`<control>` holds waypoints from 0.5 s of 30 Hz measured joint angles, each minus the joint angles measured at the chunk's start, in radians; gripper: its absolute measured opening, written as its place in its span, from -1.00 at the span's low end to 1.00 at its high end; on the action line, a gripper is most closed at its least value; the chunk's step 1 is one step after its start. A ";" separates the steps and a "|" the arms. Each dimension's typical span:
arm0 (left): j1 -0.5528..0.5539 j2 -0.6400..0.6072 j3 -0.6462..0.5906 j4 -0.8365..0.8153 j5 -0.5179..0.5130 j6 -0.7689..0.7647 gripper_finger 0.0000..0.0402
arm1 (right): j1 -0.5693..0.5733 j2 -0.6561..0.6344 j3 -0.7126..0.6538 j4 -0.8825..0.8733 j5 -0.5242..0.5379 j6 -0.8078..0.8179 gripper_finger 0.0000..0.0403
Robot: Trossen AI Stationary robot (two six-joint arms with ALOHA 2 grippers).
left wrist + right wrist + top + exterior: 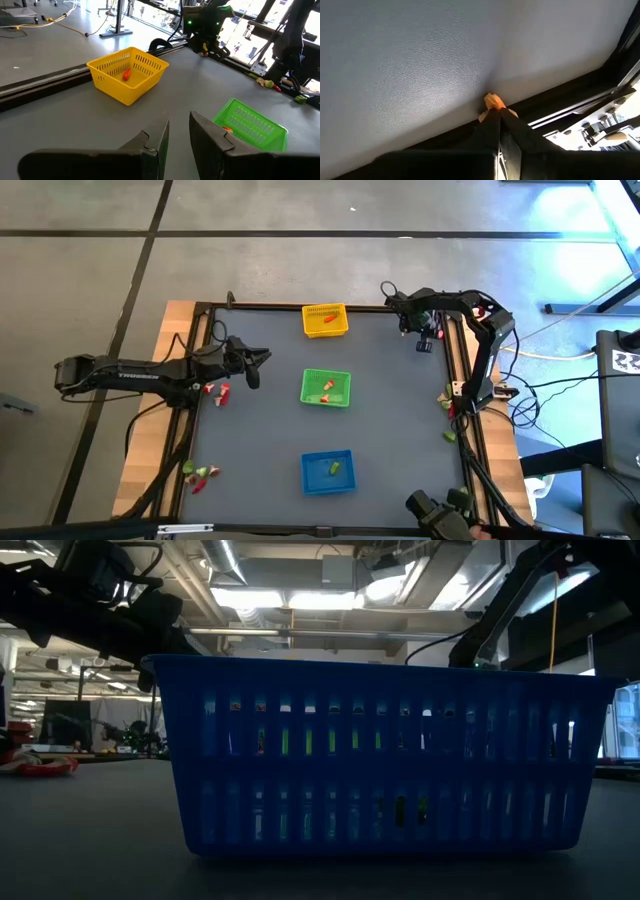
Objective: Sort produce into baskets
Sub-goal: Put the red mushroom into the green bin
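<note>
Up at the far right corner of the table [270, 420], my right claw [498, 116] is shut, with a small orange piece [493, 102] just beyond the fingertips right where the grey surface meets the dark edge rail. My left claw [179, 131] hovers over the left side of the table, its fingers a narrow gap apart and nothing between them. On my left arm [120, 373] pale lettering runs along the link, too small for me to read.

Down the table's middle stand the three baskets: the yellow basket [325, 320] at the far edge with an orange-red piece inside, the green basket [326, 388] in the centre holding red and pale pieces, and the blue basket [328, 472] nearest, with a light green piece in it. Loose produce [217, 392] lies near my left claw, at the near left corner [200, 475], and along the right rail [447, 400].
</note>
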 joint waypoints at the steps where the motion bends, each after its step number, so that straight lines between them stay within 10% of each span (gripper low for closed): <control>1: 0.000 0.000 0.000 0.000 0.000 0.000 -0.64 | 0.000 0.000 0.001 -0.004 -0.005 0.000 -0.98; 15: 0.000 0.000 0.000 0.001 0.000 0.001 -0.64 | 0.049 -0.015 0.032 -0.122 0.038 0.053 -0.61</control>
